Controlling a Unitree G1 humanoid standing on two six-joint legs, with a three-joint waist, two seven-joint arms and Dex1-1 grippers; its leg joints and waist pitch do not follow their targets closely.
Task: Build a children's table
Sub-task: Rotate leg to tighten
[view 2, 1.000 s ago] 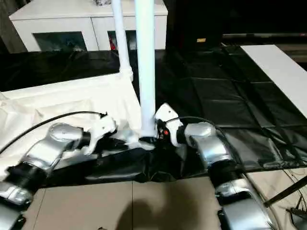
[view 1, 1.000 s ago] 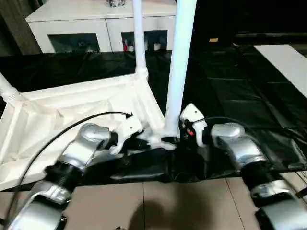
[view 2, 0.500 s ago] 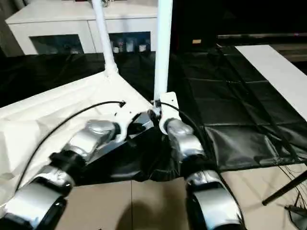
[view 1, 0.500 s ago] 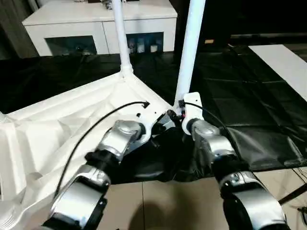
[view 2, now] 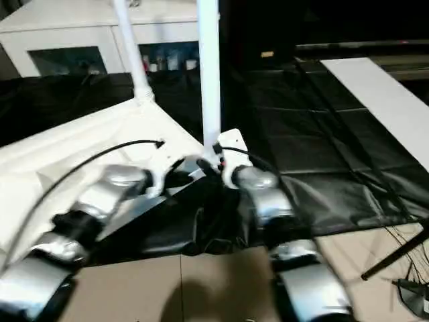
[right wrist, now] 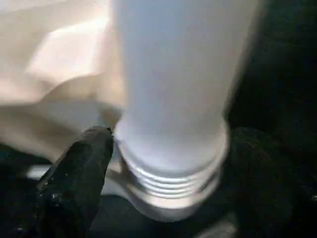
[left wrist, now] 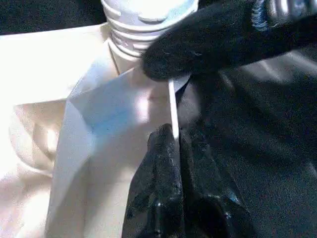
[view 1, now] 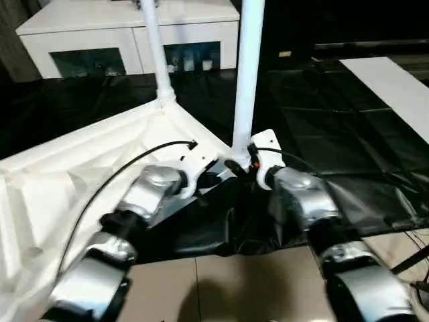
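The children's table lies upside down on a black sheet, its white ribbed tabletop (view 1: 87, 161) facing up. A near leg (view 1: 247, 80) and a far leg (view 1: 154, 54) stand upright in corner sockets. My left gripper (left wrist: 171, 136) is shut on the thin rim of the tabletop beside the near corner (view 1: 213, 176). My right gripper (right wrist: 171, 163) is open, with one black finger (right wrist: 74, 173) on each side of the near leg's ridged base (right wrist: 168, 188). The head views place it at that corner (view 1: 238, 164).
A white cabinet (view 1: 127, 40) with glass doors stands behind the sheet. A white panel (view 1: 395, 87) lies on the black sheet (view 1: 335, 134) at the right. Tiled floor (view 1: 234, 288) runs along the near edge, with a thin stand leg and cables (view 2: 395, 255) at the right.
The head camera has shifted and tilted. My right gripper's fingers have spread wider at the near leg's base. The left gripper keeps its pinch on the rim.
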